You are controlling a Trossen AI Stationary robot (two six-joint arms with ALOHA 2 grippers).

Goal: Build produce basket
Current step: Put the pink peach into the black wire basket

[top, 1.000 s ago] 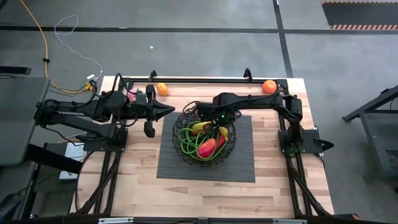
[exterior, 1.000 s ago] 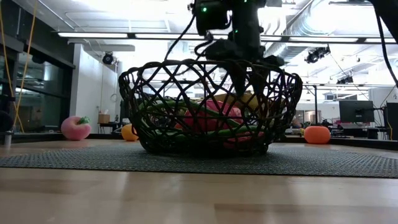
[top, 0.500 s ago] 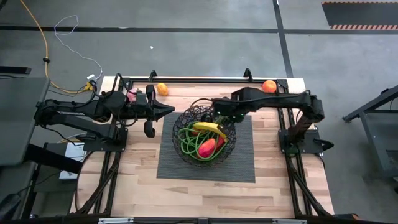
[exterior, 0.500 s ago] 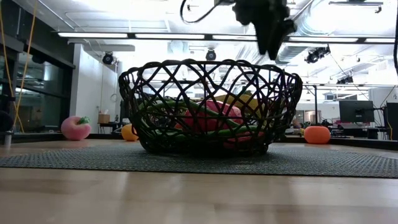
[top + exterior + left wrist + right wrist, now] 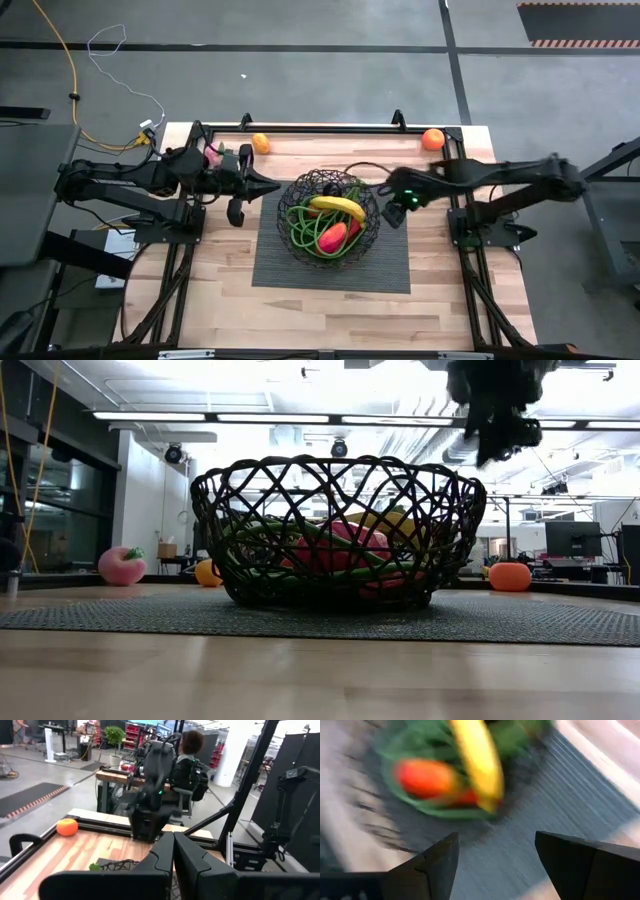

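Observation:
The black wire basket (image 5: 328,212) stands on a dark ribbed mat (image 5: 385,262) at mid-table. Inside it lie a yellow banana (image 5: 338,206), a red pepper (image 5: 335,236) and green beans (image 5: 300,228). My right gripper (image 5: 396,207) hovers open and empty above the mat, just right of the basket; the low view shows it high above the rim (image 5: 498,430). Its wrist view looks down on the banana (image 5: 477,760) past the open fingers (image 5: 495,855). My left gripper (image 5: 270,185) is shut, pointing level at the basket from the left (image 5: 173,855).
An orange and a smaller, oval yellow-orange fruit lie at the table's far edge, the orange far right (image 5: 432,139) and the other toward the left. A pink peach (image 5: 212,155) lies by the left arm. A person (image 5: 190,765) sits in the room beyond the table.
My right gripper has risen out of the basket and drawn back toward the table's right edge, staying open. The banana stays behind on top of the produce in the basket.

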